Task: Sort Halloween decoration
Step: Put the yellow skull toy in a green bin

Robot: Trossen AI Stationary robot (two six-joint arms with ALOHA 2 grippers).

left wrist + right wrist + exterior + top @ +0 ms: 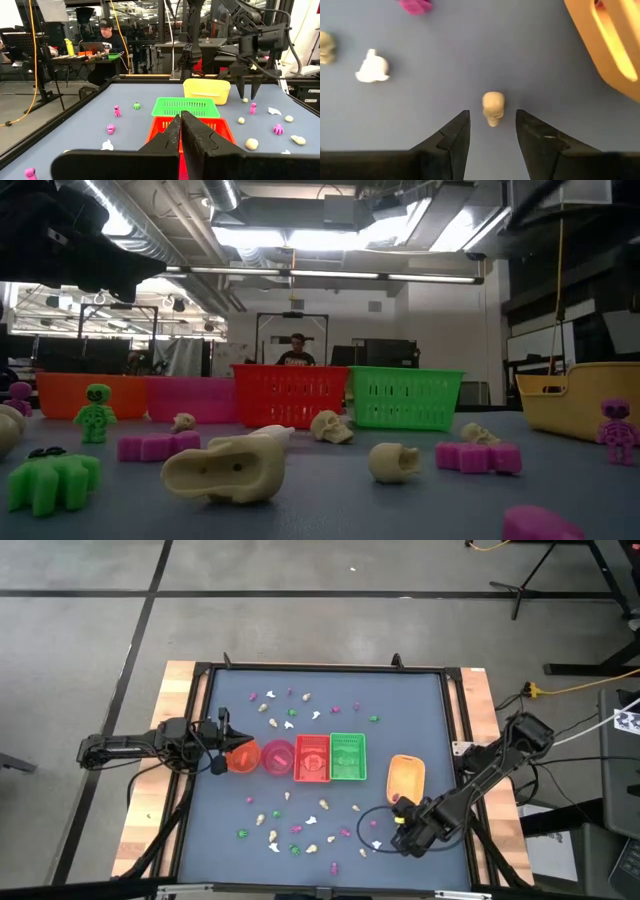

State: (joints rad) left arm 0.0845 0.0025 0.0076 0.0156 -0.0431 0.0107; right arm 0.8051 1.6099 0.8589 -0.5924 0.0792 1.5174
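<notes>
Trinkets of tiny magenta, green, white and cream plastic (290, 825) lay scattered over the dark blue surface (400, 710), in one cluster beyond the row of small containers and another on the near side. The right gripper (492, 131) pointed steeply down near the yellow plastic tray (405, 776), its fingers apart and empty, a small cream plastic skull (493, 108) lying on the surface just ahead of the gap between them. The left gripper (180, 131) reached out level above the orange plastic bowl (243, 757), fingers pressed together, holding nothing, aimed along the red plastic basket (195, 132) and green plastic basket (185, 106).
</notes>
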